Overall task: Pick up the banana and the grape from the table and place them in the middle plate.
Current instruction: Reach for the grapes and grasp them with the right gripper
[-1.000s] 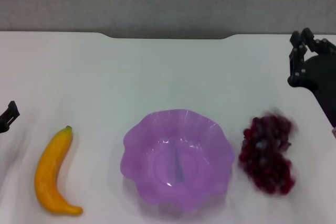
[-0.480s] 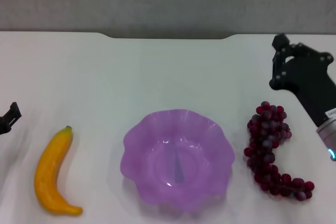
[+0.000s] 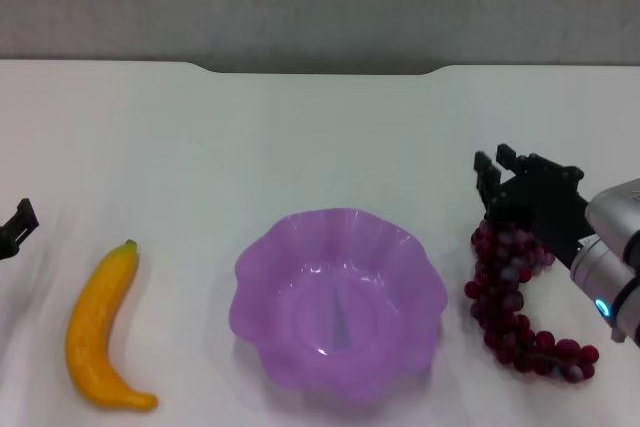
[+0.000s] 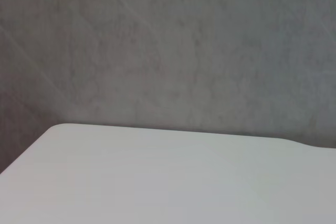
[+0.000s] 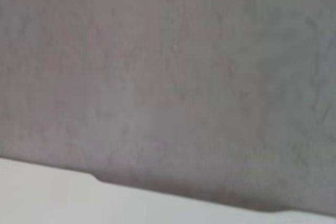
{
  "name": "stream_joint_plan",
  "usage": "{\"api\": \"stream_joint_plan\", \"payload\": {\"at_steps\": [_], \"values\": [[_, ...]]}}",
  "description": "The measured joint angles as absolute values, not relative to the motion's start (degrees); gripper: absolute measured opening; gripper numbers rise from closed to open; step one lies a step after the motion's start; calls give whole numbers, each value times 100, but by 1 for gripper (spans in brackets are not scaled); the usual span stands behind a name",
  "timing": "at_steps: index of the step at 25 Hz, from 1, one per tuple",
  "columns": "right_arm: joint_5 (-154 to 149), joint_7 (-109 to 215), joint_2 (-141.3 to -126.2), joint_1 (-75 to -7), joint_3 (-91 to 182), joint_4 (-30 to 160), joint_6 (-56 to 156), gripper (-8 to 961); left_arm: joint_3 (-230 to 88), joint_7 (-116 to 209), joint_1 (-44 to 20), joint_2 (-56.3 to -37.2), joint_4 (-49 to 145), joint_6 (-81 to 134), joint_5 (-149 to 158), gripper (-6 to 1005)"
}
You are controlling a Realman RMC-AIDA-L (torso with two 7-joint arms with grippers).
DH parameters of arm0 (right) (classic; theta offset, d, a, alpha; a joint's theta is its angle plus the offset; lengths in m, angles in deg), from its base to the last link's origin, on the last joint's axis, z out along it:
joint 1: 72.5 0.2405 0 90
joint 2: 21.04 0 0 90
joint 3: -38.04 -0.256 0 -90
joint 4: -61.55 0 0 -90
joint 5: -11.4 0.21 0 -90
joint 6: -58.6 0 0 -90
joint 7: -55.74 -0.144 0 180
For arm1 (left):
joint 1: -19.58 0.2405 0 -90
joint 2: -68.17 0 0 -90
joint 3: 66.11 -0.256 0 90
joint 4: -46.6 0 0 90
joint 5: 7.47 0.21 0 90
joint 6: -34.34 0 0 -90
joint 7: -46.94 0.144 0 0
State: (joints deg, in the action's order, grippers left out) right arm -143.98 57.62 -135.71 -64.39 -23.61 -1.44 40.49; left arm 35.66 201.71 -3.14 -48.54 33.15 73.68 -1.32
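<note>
The banana (image 3: 101, 332) lies at the lower left of the head view on the white table (image 3: 320, 137), its long axis running from the green stem tip at upper right down to the blunt end at lower right. The left gripper (image 3: 16, 225) shows only as a dark sliver at the left edge, just above it; whether it is open I cannot tell. At centre bottom sits the empty purple scalloped plate (image 3: 262, 272). Right of it the grape bunch (image 3: 512, 297) trails toward the lower right corner. The right gripper (image 3: 500, 182), fingers nearly closed, hangs over the bunch's upper end, so this arm looks the nearer one for the grapes.
</note>
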Motion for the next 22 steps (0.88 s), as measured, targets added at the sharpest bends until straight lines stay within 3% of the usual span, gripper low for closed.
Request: {"api": "stream_joint_plan", "payload": {"at_steps": [2, 5, 16, 22], "values": [[-14372, 5733, -13577, -6472, -2395, -253, 4372, 108, 3566, 20171, -312, -4851, 3315, 7367, -132, 893], [-14355, 5507, -13581, -6472, -2549, -389, 5114, 335, 3567, 20171, -310, -4849, 3315, 7362, -132, 893], [-14166, 5116, -13582, -6170, -3171, -423, 6864, 555, 3566, 20171, -337, -4845, 3315, 7353, -134, 894], [-14093, 5135, -13590, -5932, -3115, -77, 6891, 812, 3567, 20171, -340, -4846, 3315, 7353, -140, 894]]}}
